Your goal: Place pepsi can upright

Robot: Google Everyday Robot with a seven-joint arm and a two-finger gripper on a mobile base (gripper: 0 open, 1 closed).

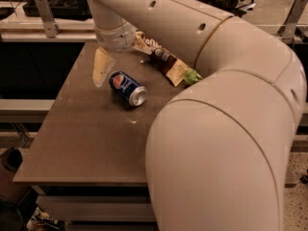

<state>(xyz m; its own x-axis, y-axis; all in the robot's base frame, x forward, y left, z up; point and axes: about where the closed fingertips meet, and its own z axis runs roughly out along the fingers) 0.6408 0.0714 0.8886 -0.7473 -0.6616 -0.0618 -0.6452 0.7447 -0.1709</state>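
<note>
The pepsi can (127, 88) is blue with a round red-white-blue logo. It lies on its side on the brown table (82, 138), its silver end pointing to the front right. My gripper (103, 71) hangs from the cream wrist just left of the can's far end, well above the table top and holding nothing. The can is not touched.
A brown chip bag (161, 57) and a green bag (192, 75) lie behind the can to the right, partly hidden by my arm. My large cream arm (226, 129) covers the right half of the view. A shelf rail (45, 16) stands behind the table.
</note>
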